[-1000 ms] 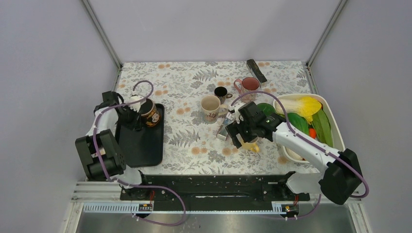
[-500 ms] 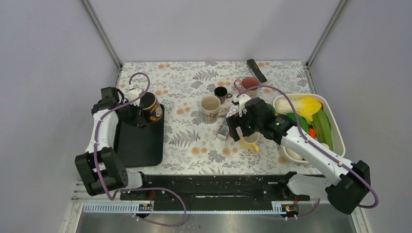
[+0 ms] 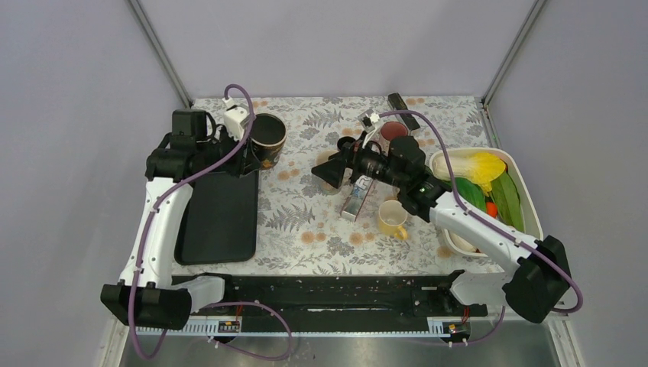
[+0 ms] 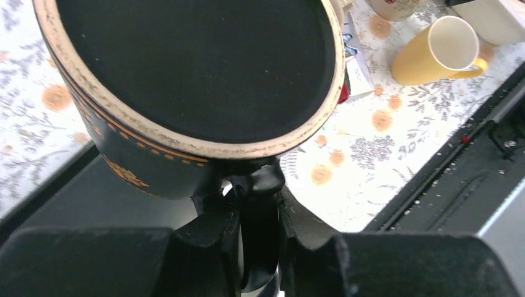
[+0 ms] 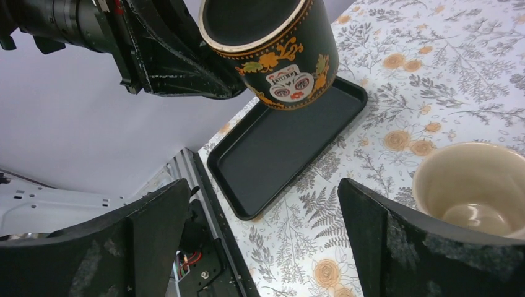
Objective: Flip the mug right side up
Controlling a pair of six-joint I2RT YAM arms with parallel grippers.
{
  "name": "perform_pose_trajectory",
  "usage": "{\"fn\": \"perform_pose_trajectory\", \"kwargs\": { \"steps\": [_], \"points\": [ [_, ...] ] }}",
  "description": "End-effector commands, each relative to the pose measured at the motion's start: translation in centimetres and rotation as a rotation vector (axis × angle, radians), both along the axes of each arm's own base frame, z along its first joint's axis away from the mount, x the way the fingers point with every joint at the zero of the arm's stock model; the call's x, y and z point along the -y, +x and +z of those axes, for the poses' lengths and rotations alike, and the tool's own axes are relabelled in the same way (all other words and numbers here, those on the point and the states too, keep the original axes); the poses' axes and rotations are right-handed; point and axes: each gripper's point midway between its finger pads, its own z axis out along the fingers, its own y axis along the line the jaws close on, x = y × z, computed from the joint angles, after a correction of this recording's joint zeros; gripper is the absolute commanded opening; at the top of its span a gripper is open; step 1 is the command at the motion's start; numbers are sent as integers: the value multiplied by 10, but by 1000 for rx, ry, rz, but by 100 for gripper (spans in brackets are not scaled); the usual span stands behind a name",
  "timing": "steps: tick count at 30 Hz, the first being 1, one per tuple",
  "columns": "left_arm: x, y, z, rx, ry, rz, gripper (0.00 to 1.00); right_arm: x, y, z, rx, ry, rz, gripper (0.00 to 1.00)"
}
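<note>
Since 1 second ago the black mug (image 3: pixel 267 139) has been lifted off the tray (image 3: pixel 221 229) and carried toward the far side. The right pincer (image 3: pixel 330 170) has been raised and turned toward it, jaws spread and empty. The mug is held in the air by its handle, clenched in the left pincer (image 4: pixel 259 247), bottom up and slightly tilted. Only turning it over and setting it down upright are judged to remain.

I can read nothing for certain. The mug (image 5: pixel 272 49) carries a white skull emblem (image 5: pixel 288 85), upside down, with its teeth at the top, and the carton (image 3: pixel 357 200) shows only blurred print.
</note>
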Motion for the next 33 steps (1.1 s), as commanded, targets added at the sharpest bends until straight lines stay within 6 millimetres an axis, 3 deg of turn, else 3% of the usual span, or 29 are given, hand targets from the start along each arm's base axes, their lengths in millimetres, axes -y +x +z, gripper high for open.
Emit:
{"fn": "perform_pose_trajectory", "kwargs": {
  "steps": [1,5,11,19,22,26,33],
  "points": [
    [16,10,49,128,-101,-12,0,-10,-9,32,20,131,51,99],
    [29,9,88,193,-148,-10,0,-6,-10,24,10,158,18,99],
    [41,2,114,229,-205,-26,0,-12,-12,26,-74,299,46,99],
    [40,0,117,240,-219,-6,0,-20,4,20,-100,296,8,99],
    [32,6,110,244,-173,38,0,-21,7,10,-73,208,-39,99],
    [32,6,95,183,-192,70,0,-9,17,-11,151,-28,-180,99],
    [52,-3,97,18,-392,89,0,17,34,-30,716,-260,-334,99]
  ]
}}
